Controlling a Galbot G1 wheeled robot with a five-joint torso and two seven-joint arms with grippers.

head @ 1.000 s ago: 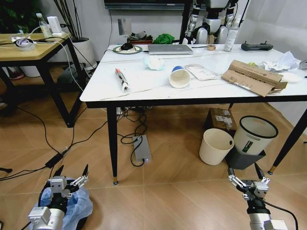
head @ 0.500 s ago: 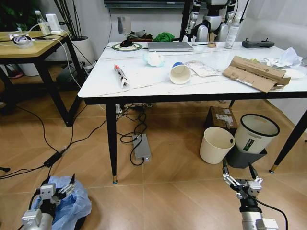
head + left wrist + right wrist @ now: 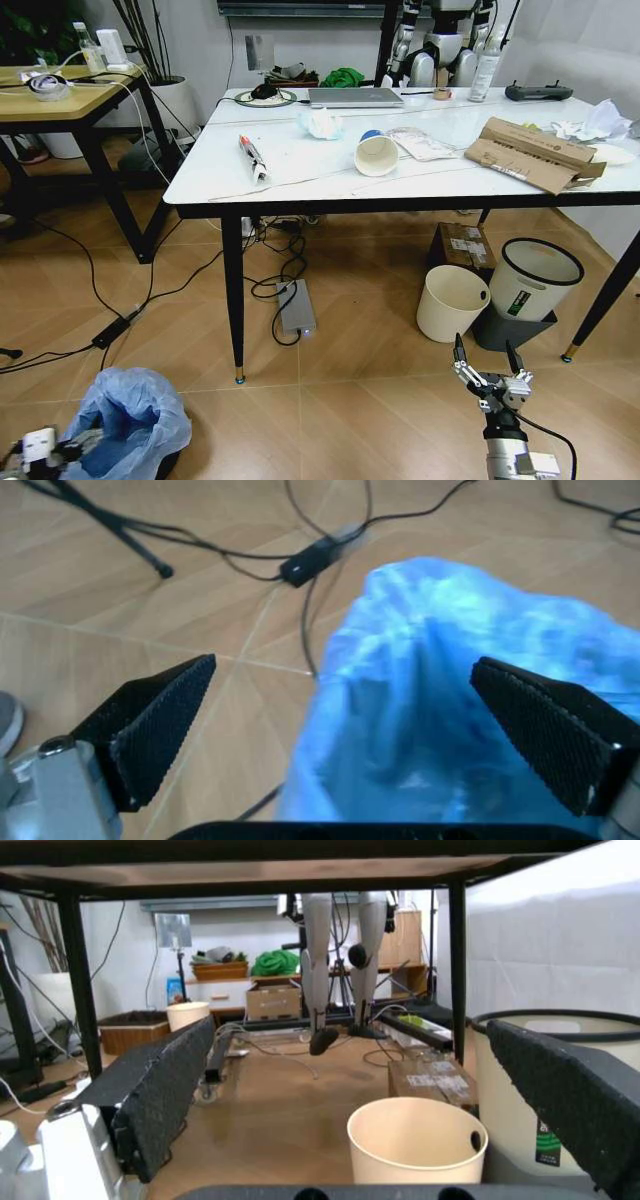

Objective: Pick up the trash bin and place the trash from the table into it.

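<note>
Trash [image 3: 376, 156] is left untouched on the table [image 3: 300, 170], while the trash bin [image 3: 450, 705] is straddled, ungrasped, between the spread fingers of the left gripper [image 3: 360, 727]; the right gripper [image 3: 486, 378] is held open.

black ribbed fingers [image 3: 160, 727], silver wrist housings
</note>
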